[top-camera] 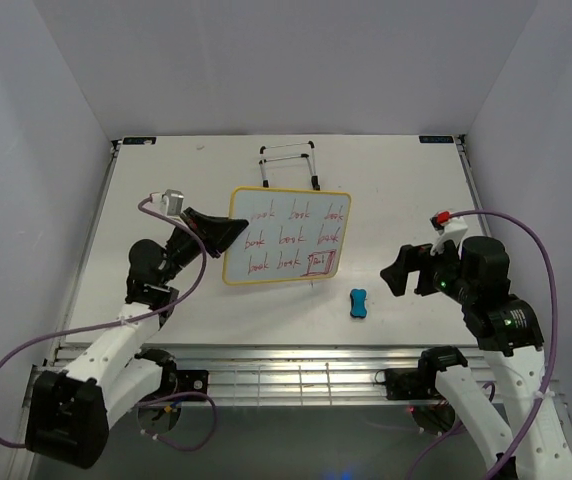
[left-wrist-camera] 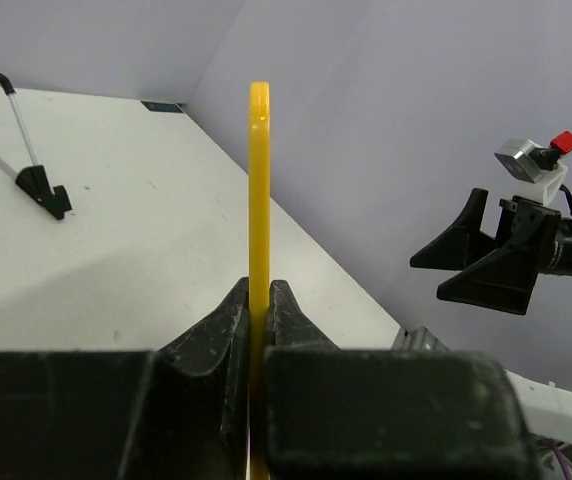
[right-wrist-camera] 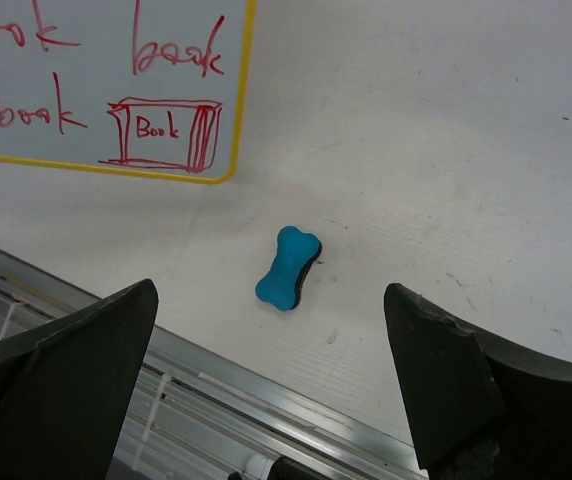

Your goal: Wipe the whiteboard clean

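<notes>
whiteboard (left-wrist-camera: 258, 180) edge-on in my left wrist view, its face hidden, stand (left-wrist-camera: 41, 187) cut off at the left edge, whiteboard cropped top and left in my right wrist view

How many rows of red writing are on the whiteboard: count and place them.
3: top row, middle row, and bottom row of the whiteboard, the last ending in a boxed sketch. The left gripper may hide some.

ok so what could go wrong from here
1. The left gripper pinches the whiteboard by one thin edge only, so wiping pressure may twist it or make it slip.
2. The eraser is small and lies near the front edge of the table. The open right gripper could nudge it off while grasping.
</notes>
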